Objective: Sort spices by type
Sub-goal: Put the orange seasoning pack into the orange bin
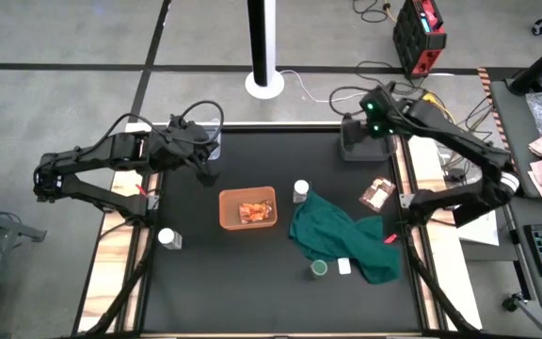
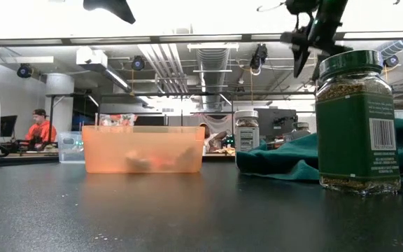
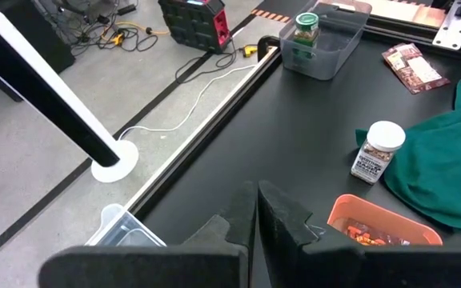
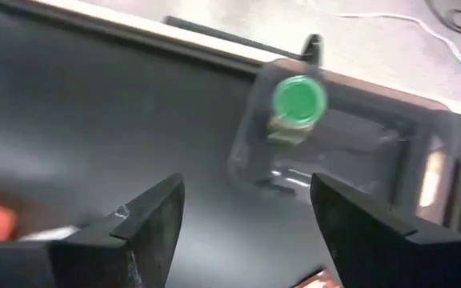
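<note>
The right hand [image 4: 246, 212], fingers wide and empty, hovers over the clear bin [image 4: 326, 144] at the desk's far right corner, where a green-capped jar [image 4: 298, 102] stands. It should lift straight up before seeking the next jar. The left hand [image 3: 256, 210], fingers together and empty, waits near the far left corner.

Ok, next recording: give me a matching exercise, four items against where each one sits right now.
Items:
1. orange-red foil packets
2. brown foil packet
3. green-capped jar under the right tool
4. white-capped jar near the table's left edge

Places:
A. bare on the black tabletop, away from everything else
B. inside the clear plastic bin at the table's far right corner
C. inside the orange plastic bin
D. flat on the table beside the dark green cloth

Pairs: 1-C, 2-D, 3-B, 4-A
</note>
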You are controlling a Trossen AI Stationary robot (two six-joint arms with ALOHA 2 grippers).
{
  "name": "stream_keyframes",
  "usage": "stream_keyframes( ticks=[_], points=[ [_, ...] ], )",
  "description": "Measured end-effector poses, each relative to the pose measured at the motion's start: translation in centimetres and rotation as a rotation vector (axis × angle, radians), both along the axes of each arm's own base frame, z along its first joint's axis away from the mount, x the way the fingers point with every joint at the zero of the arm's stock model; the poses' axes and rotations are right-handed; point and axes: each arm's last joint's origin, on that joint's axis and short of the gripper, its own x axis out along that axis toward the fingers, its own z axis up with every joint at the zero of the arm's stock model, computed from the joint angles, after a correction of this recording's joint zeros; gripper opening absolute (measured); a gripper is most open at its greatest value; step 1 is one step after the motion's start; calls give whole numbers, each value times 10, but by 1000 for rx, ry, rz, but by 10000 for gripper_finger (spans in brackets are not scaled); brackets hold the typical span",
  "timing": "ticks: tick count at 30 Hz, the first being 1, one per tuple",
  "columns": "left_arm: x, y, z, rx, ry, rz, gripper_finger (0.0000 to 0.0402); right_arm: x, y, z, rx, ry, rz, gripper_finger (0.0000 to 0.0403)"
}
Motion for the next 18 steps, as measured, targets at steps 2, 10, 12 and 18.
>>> stream_keyframes(
  ticks=[2, 10, 12, 18],
  points=[
    [0, 0, 0, 0, -4, 0, 0, 1, 11, 5, 3, -36, 26, 250],
    [11, 1, -4, -3, 5, -3, 0, 18, 42, 6, 35, -67, 164, 226],
    [15, 1, -7, -14, 18, -18, 0, 23, 47, 4, 42, -56, 193, 222],
    [27, -3, -15, -127, 44, -144, 0, 24, 67, -3, 150, 27, 314, 219]
  ],
)
